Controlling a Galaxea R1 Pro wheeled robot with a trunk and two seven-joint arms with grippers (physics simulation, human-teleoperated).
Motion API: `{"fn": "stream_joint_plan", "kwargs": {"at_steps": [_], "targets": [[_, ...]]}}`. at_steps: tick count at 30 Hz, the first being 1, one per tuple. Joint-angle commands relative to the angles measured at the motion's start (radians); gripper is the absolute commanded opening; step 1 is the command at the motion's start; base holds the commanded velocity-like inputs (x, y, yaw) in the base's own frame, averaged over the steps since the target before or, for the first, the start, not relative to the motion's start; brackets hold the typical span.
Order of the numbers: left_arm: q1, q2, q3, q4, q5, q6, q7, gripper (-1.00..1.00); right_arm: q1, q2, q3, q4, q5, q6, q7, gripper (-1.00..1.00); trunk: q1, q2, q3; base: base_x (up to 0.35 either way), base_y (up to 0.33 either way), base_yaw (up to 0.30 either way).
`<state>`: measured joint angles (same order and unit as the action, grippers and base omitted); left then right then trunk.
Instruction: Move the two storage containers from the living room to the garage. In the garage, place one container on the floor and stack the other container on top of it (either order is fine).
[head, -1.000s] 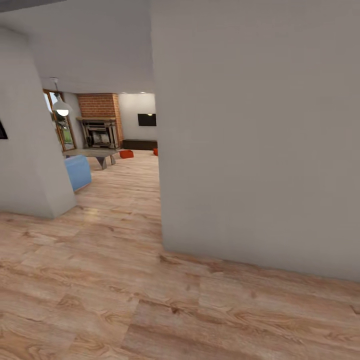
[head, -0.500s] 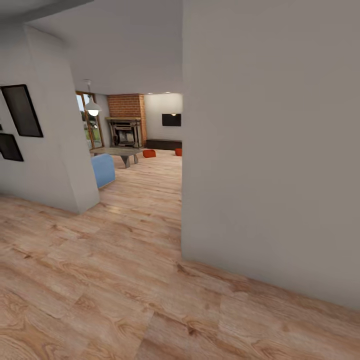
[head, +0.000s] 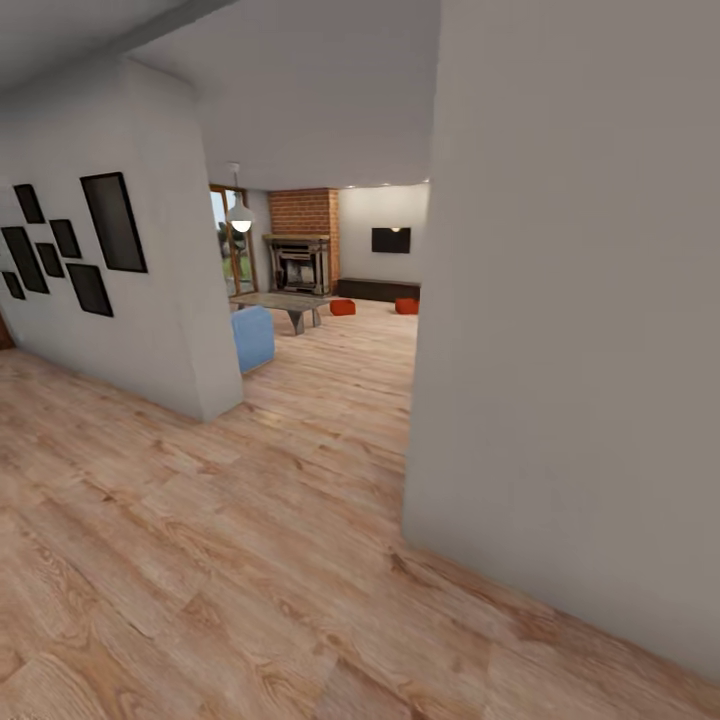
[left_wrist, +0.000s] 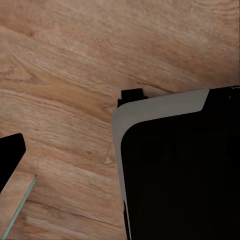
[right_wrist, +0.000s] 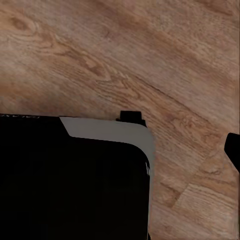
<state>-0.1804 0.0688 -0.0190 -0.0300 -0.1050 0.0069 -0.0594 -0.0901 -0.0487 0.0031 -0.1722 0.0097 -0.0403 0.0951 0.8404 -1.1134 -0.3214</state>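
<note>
Far down the wood floor (head: 250, 520), past a big pale wall (head: 580, 330) that hides the right side of the living room (head: 330, 270), two small orange-red storage containers (head: 343, 307) (head: 407, 306) sit on the floor near the long dark cabinet (head: 377, 290). They are too far off to see well. The wrist views show the robot's dark base (left_wrist: 180, 175) over planks. I cannot tell if either pincer is released or clenched.
</note>
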Motion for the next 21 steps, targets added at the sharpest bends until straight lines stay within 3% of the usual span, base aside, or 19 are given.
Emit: {"fn": "stream_joint_plan", "kwargs": {"at_steps": [1,21], "targets": [[-0.001,0.000,-0.001,-0.001,-0.010,0.001,-0.002,1.00,0.000,0.000,0.000,0.000,0.001,-0.003,0.003,1.00,0.001,-0.001,-0.001,0.346,0.000,0.287],[-0.001,0.000,-0.001,-0.001,-0.010,0.001,-0.002,1.00,0.000,0.000,0.000,0.000,0.001,-0.003,0.003,1.00,0.001,-0.001,-0.001,0.346,0.000,0.287]]}}
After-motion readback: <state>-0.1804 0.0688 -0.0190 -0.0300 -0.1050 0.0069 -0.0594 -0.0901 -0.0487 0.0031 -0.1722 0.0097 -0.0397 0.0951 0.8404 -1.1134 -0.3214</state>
